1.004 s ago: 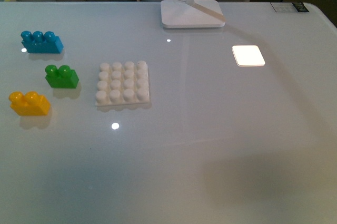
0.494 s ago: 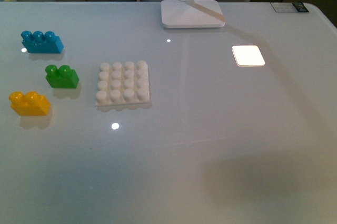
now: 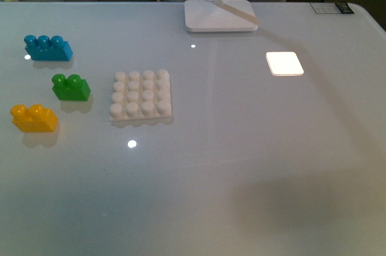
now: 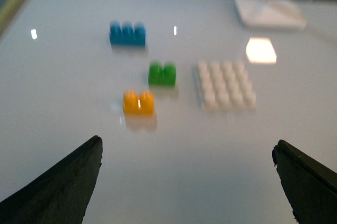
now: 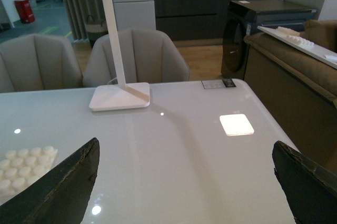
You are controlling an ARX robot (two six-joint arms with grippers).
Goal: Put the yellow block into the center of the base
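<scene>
While my left gripper (image 4: 188, 182) and right gripper (image 5: 187, 182) both gape wide and empty, the yellow block (image 3: 34, 118) lies untouched, apart to the left of the base (image 3: 140, 95). Step: approach. Next, I judge, the left claw must descend and close across the block's sides.

Glossy plastic yellow block (image 3: 34, 118), matt white studded base (image 3: 140, 96), glossy smooth table (image 3: 253, 147)

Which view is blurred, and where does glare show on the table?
Left wrist view: blurred throughout, with the yellow block and the base soft-edged. Front view: sharp, with a glare spot on the table just on the robot's side of the base, and a blown-out bright white square. Right wrist view: sharp, and the same square glows there too.
</scene>
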